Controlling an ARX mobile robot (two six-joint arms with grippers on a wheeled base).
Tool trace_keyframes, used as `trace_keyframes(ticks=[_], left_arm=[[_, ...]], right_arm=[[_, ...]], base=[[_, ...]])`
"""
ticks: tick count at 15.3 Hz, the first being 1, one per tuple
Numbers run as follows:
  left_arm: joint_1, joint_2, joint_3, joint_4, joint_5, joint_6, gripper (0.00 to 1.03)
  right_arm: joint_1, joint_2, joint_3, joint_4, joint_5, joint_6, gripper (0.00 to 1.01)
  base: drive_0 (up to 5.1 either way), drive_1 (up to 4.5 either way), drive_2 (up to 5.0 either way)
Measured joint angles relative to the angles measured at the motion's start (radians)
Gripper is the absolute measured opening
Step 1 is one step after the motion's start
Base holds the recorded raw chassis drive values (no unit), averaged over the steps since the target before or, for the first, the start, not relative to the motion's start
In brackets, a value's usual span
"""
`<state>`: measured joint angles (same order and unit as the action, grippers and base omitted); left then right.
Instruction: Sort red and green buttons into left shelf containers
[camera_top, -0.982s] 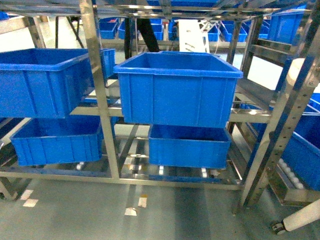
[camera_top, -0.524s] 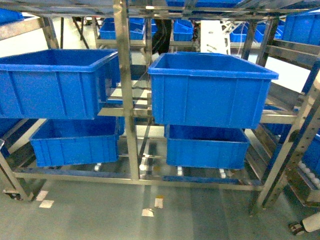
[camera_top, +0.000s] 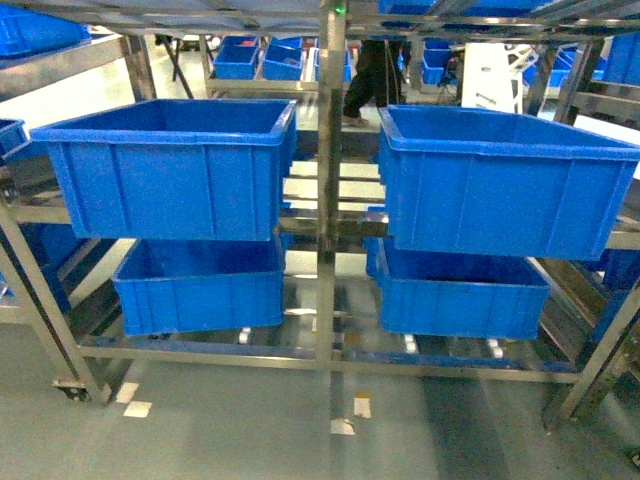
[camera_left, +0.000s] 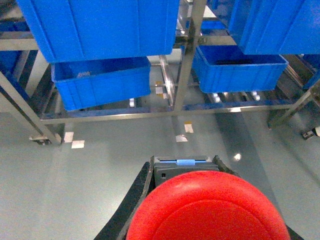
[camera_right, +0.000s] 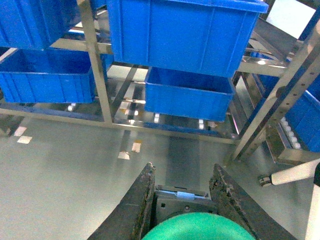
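Observation:
A red button (camera_left: 210, 210) with a big round cap fills the bottom of the left wrist view, and my left gripper (camera_left: 182, 167) is shut on its grey body. My right gripper (camera_right: 182, 172) is shut on a green button (camera_right: 197, 227) in the same way. Both hang above the grey floor in front of the steel shelf (camera_top: 330, 200). On the shelf's left half stand an upper blue container (camera_top: 170, 180) and a lower one (camera_top: 200, 290). Neither gripper shows in the head view.
Two more blue bins, upper (camera_top: 500, 190) and lower (camera_top: 460, 295), sit right of the centre post. Tape marks (camera_top: 345, 425) dot the floor. A person's legs (camera_top: 365, 80) show behind the shelf. A roller frame (camera_right: 290, 137) and a caster (camera_right: 265, 180) lie at the right.
The head view has swung left: the shelf's centre post has slid from the left of the frame to its middle, and the left bins now show in full.

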<state>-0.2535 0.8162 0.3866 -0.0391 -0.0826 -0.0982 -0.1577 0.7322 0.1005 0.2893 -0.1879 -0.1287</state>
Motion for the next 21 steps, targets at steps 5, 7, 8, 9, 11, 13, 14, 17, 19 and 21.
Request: trace_keyframes(ticks=[5,7,8,9,11,13,14,17,19,21], left_arm=[[0.006,-0.001,-0.001,0.003,-0.008,-0.001,0.27],[-0.001,-0.004,-0.001,0.002,0.003,-0.001,0.27],[0.0,-0.003,-0.001,-0.002,0.003,-0.001,0.27],[0.0,-0.002,-0.001,0.001,0.003,-0.001,0.27],[0.0,-0.002,-0.001,0.0,0.003,-0.001,0.27],[0.0,-0.001,-0.001,-0.001,0.003,0.0,0.27],[0.0,-0.001,-0.001,0.002,0.003,0.0,0.27],[0.0,0.0,-0.001,0.003,0.003,0.0,0.27],[0.0,0.0,-0.001,0.002,0.003,0.0,0.27],[0.0,0.0,0.0,0.003,0.003,0.0,0.27]], right_arm=[[0.0,-0.001,0.0,0.0,-0.007,0.0,0.29],[0.0,-0.002,0.0,0.002,-0.006,0.0,0.29],[0.0,-0.001,0.0,-0.002,-0.006,0.0,0.29],[0.0,-0.001,0.0,0.002,-0.006,0.0,0.29],[0.0,0.0,0.0,0.0,-0.005,0.0,0.29],[0.0,0.0,0.0,-0.002,-0.005,0.0,0.29],[0.0,-0.001,-0.001,0.002,-0.005,0.0,0.29],[0.0,-0.001,-0.001,0.001,-0.004,0.0,0.29],[0.0,0.0,-0.001,0.0,-0.003,0.0,0.29],[0.0,-0.001,-0.001,0.002,-0.003,0.0,0.29]], base=[[-2.0,0.98,1.0],[0.0,3.89,-3.8],[0.2,4.48,-4.2],[0.1,4.46,-4.2],[0.0,4.36,-4.3],[0.0,4.29,-4.4],[-0.1,4.23,-4.4],[0.0,4.28,-4.4],[-0.1,4.28,-4.4],[-0.1,4.22,-4.4]])
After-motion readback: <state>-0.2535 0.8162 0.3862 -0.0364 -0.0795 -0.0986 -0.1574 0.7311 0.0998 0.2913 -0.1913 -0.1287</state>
